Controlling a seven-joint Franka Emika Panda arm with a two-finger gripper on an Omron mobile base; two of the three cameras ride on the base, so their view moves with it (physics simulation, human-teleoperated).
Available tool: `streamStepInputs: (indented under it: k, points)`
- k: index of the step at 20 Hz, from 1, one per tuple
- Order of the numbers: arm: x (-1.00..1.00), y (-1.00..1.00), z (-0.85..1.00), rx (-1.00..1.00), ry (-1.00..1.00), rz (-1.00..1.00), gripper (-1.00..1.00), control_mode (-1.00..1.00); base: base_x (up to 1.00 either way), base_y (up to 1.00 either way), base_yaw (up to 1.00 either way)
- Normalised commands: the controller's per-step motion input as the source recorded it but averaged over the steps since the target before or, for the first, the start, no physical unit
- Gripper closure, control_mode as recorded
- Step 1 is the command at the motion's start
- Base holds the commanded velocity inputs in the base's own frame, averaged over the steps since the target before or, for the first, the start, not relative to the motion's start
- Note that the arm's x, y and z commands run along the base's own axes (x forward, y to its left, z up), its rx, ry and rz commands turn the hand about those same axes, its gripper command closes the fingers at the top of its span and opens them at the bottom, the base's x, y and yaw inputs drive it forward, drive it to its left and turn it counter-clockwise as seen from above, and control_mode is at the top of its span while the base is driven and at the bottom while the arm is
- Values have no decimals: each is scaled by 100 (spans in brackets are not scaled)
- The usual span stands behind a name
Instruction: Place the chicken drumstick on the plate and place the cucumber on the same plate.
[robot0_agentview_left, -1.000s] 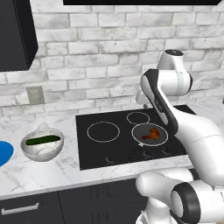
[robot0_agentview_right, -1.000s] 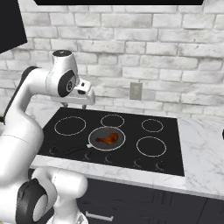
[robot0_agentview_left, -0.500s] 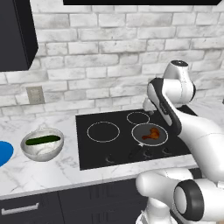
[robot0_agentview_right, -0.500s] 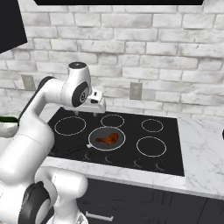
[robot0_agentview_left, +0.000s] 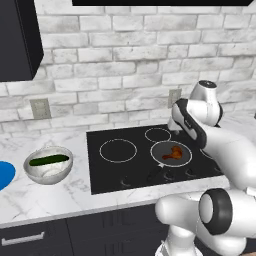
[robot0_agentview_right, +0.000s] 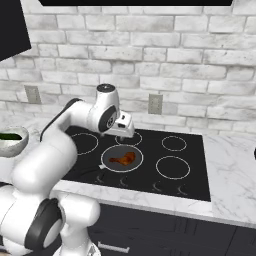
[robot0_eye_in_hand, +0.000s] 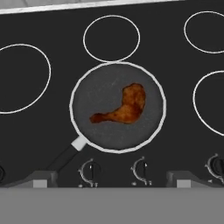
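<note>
The small reddish-brown cooked chicken drumstick (robot0_eye_in_hand: 123, 107) lay in the middle of the round dark frying pan (robot0_eye_in_hand: 98, 131), meaty end toward the cooktop's back edge, thin bone end pointing along the pan floor. The pan sat on the black glass cooktop (robot0_agentview_left: 107, 172) toward its front edge, just behind the row of knobs, with its handle (robot0_eye_in_hand: 65, 155) angled out toward that front edge. The robot's two-finger gripper (robot0_agentview_right: 127, 131) hung over the front part of the cooktop, above the pan, well apart from the meat. The hand camera looked straight down on the drumstick, which read as lining up for a descent. The jaws' tips showed far apart at the bottom of that view, so they stood wide with nothing between them.

Out to the left on the white marble surface (robot0_agentview_left: 75, 192), the slim dark green cucumber (robot0_agentview_left: 48, 160) rested across the grey-white marbled bowl (robot0_agentview_left: 49, 172), waiting its turn. At the far left edge of the surface, a sliver of the flat round bright blue plate (robot0_agentview_left: 5, 175) showed, bare as far as could be seen. Neither item was on the plate yet, so the job looked to be at its very start.
</note>
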Motion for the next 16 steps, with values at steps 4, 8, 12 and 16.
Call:
streamStepInputs:
  k: [4, 8, 12, 16]
  points:
    - [38, -26, -34, 5, 3, -11, -100, -100, 0, 0, 0]
    - [25, -26, -30, 7, 6, -9, -100, -100, 0, 0, 0]
    - [18, -14, -27, 5, 10, -5, -100, -100, 0, 0, 0]
    - [22, -8, -38, 1, 8, -4, -100, -100, 0, 0, 0]
